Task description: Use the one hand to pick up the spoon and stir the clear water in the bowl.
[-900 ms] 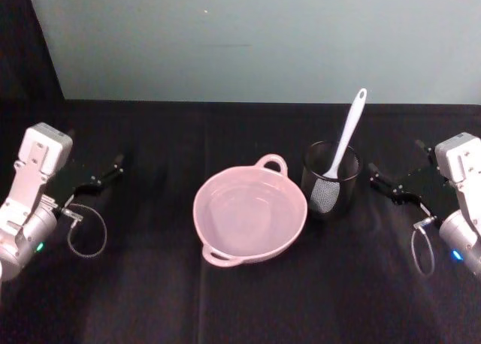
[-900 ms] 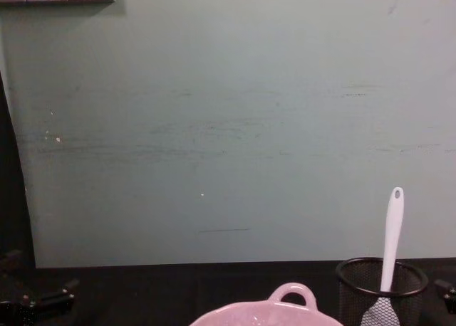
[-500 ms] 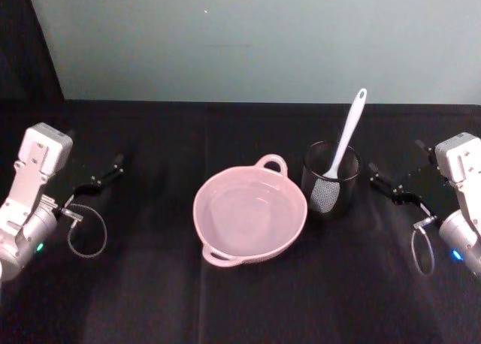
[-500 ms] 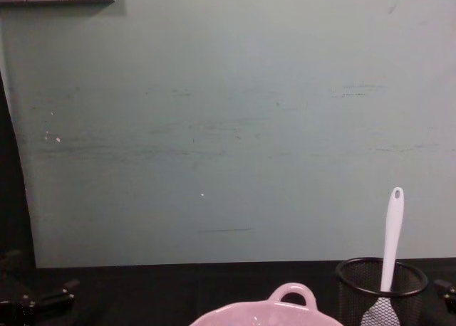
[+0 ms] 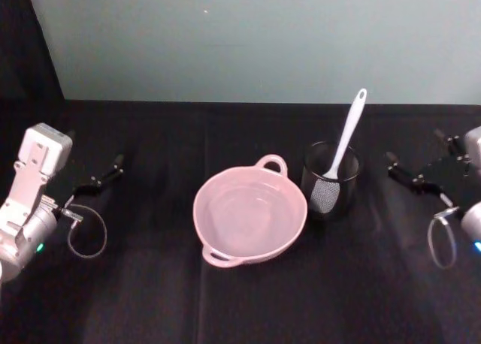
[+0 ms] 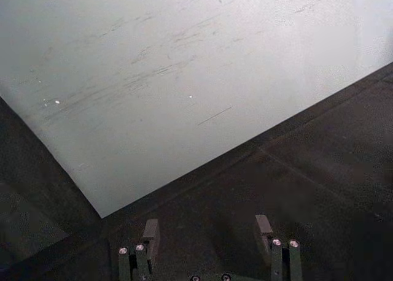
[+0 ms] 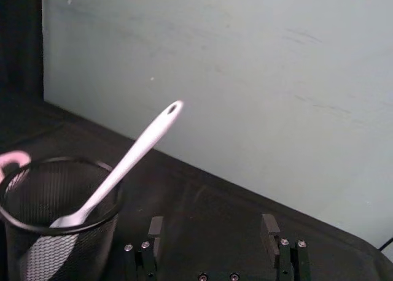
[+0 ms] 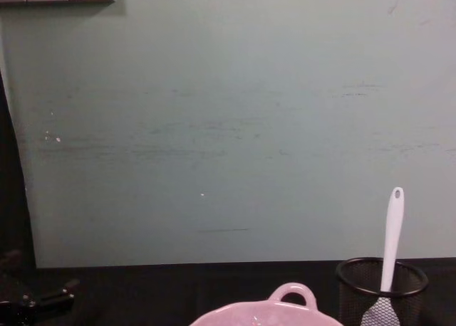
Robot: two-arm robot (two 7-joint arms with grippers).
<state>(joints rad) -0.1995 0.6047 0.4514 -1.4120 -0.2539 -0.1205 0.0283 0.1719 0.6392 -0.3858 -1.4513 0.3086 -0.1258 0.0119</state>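
Now right gripper [image 7: 212, 224], open, has backed from the spoon [image 5: 347, 134]; left gripper [image 6: 207, 229] open.

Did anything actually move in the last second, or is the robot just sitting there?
The right gripper has swung outward to the robot's right, farther from the black mesh cup. It is open and holds nothing. Nothing was grasped or let go. The left gripper stays parked on the left, open. The spoon still stands in the cup, and the bowl has not moved.
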